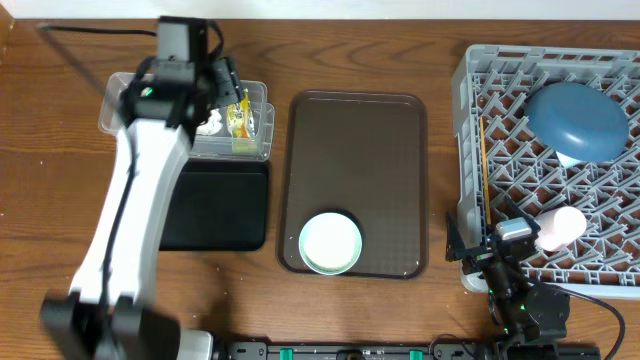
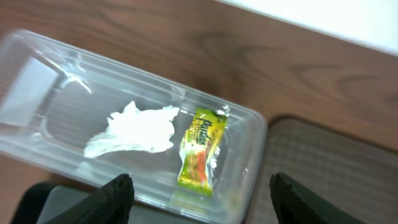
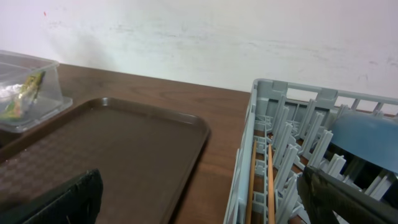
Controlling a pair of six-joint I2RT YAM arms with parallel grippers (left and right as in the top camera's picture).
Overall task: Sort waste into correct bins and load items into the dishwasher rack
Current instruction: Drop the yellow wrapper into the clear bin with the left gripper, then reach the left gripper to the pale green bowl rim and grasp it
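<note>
Left gripper (image 2: pixel 202 199), jaws wide and empty, hovers over the clear tub (image 2: pixel 37 68) left of the brown serving tray (image 1: pixel 355 150), tissue (image 2: pixel 134 127) and snack wrapper (image 2: pixel 200 149) inside; waste sorting looks done, so next likely comes a rim grip on the green-rimmed bowl (image 1: pixel 330 242) on that tray.

Brown serving tray (image 1: pixel 355 150) on wooden table (image 1: pixel 60 160), white wall (image 3: pixel 217 37) behind

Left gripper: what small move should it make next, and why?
Probably move right and down, away from the clear tub. The left gripper is open and empty, the snack wrapper and tissue lie inside the tub, and the green-rimmed bowl waits on the brown tray.
</note>
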